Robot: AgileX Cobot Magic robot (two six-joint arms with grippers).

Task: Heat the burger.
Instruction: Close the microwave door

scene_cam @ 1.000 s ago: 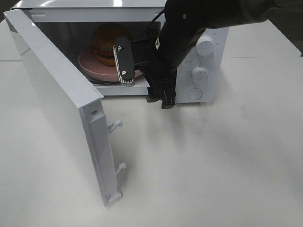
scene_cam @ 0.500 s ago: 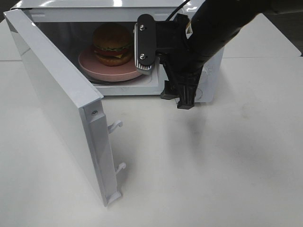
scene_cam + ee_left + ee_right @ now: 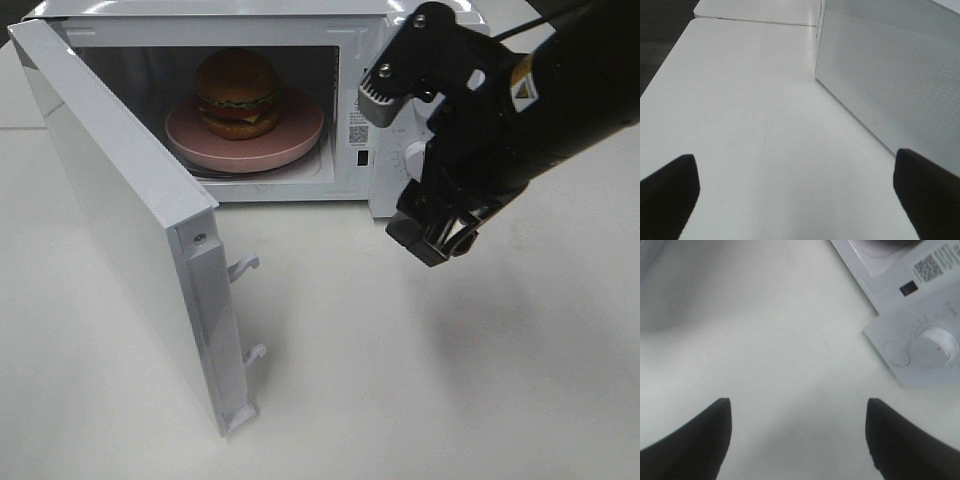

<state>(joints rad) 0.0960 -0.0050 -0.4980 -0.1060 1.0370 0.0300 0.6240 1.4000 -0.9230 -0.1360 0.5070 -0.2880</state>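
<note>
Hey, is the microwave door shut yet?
No, the microwave door stands wide open, with the burger on the pink dish in plain sight inside.

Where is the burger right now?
In the exterior high view, the burger sits on the pink dish inside the open microwave, upper left.

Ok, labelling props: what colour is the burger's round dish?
Pink dish; best in exterior high view.
</note>
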